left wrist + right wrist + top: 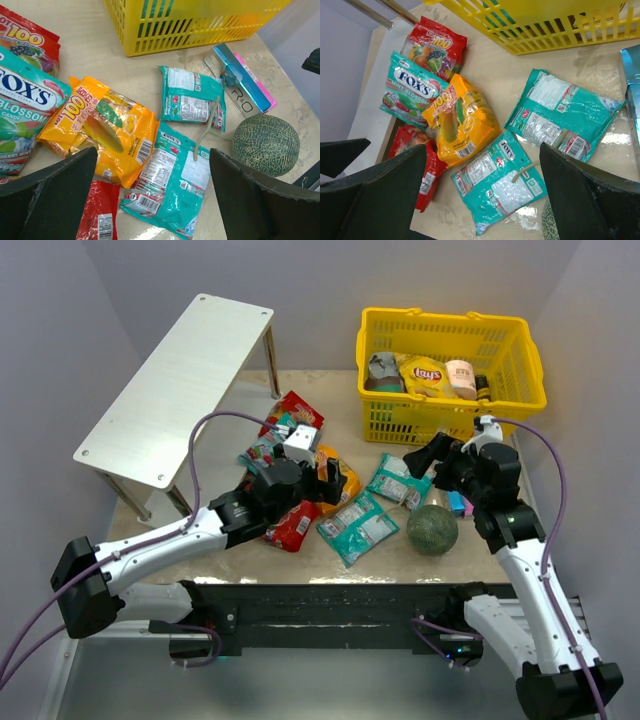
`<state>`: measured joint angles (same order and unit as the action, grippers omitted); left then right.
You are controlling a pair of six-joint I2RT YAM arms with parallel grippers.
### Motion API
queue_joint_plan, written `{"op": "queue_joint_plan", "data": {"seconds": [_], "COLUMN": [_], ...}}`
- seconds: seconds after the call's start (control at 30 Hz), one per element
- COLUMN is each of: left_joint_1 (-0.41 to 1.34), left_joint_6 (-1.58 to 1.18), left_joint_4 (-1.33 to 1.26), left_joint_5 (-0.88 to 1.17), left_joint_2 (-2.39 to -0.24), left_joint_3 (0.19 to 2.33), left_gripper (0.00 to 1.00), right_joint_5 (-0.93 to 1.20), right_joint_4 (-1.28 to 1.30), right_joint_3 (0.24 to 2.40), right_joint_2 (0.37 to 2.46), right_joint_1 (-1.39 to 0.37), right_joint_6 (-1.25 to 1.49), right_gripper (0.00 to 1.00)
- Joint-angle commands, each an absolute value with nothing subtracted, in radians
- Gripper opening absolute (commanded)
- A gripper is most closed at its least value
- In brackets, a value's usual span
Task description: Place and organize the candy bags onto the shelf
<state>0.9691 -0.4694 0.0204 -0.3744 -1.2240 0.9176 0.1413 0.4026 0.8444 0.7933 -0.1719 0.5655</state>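
The left gripper (152,152) hangs, fingers spread wide, over an orange candy bag (107,132) and two teal candy bags (192,97) (170,185), a green ball (266,145) alongside.

A: Print on green-white bag (412,92)?
B: "FOX'S MINT BLOSSOM"; "CANDY" below, per left wrist view.
A: On orange bag (460,122) and top red bag (432,47)?
B: "100" on each.
A: On near teal bag (497,185)?
B: "FOX'S" at upper corner; barcode and fine print, too small to read.
A: Elsewhere?
B: "R&O" on blue box (240,82); "Lay's" on chip bag (424,375).
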Motion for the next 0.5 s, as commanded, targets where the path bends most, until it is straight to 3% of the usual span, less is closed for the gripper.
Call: {"op": "queue_joint_plan", "data": {"seconds": [0.0, 0.27, 0.47], "left_joint_1": [0.968, 0.965, 0.945], "left_joint_6": [-0.486, -0.504, -0.514], "left_joint_4": [-0.002, -0.043, 0.05], "left_joint_5": [-0.509, -0.59, -0.606], "left_joint_2": [-1.154, -1.003, -1.005], "left_joint_3": [0.907, 0.798, 0.813], "left_gripper": [1.0, 1.0, 1.0], "right_joint_5": [0.213, 0.291, 0.336], "right_joint_4": [0.373, 0.364, 0.351], "right_joint_3": [0.835, 0.816, 0.785], "right_joint_2": [0.813, 0.796, 0.801], "right_joint_1": [-0.173, -0.173, -0.172], "right_joint_6": [0.565, 0.502, 0.497], "right_gripper": [0.99, 0.99, 0.99]}}
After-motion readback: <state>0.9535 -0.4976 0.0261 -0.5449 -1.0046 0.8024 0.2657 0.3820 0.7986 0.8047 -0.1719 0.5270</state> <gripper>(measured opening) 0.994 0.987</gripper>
